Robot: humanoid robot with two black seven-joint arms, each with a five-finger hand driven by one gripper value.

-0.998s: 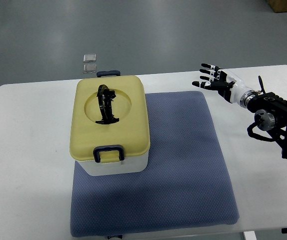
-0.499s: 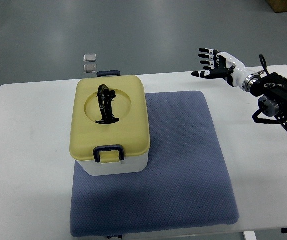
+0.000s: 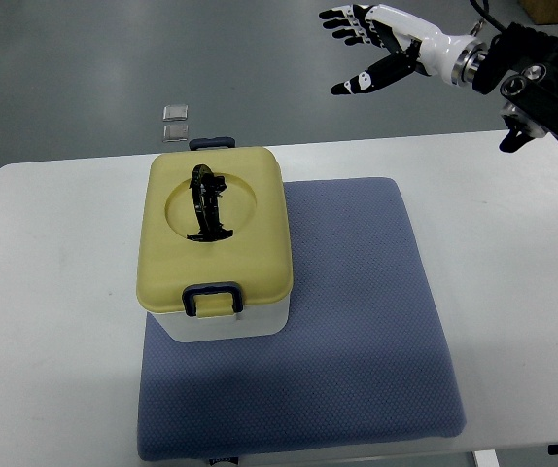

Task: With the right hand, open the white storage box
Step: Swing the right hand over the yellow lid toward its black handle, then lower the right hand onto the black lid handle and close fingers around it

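Padding (image 3: 357, 321) in blue covers the near tabletop (image 3: 55, 321), and the white storage box (image 3: 216, 255) sits on its left part, yellow lid latched. Beyond, the right hand (image 3: 376, 47) hangs high, fingers spread wide and empty; descending carelessly, it could shove the box rather than catch the latch (image 3: 211, 297).

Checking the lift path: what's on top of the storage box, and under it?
On the storage box sits its shut yellow lid, black handle upright in the recess. Under it lies the blue mat on the table. Contents are hidden.

White table (image 3: 55, 292), seemingly grey floor (image 3: 85, 58)
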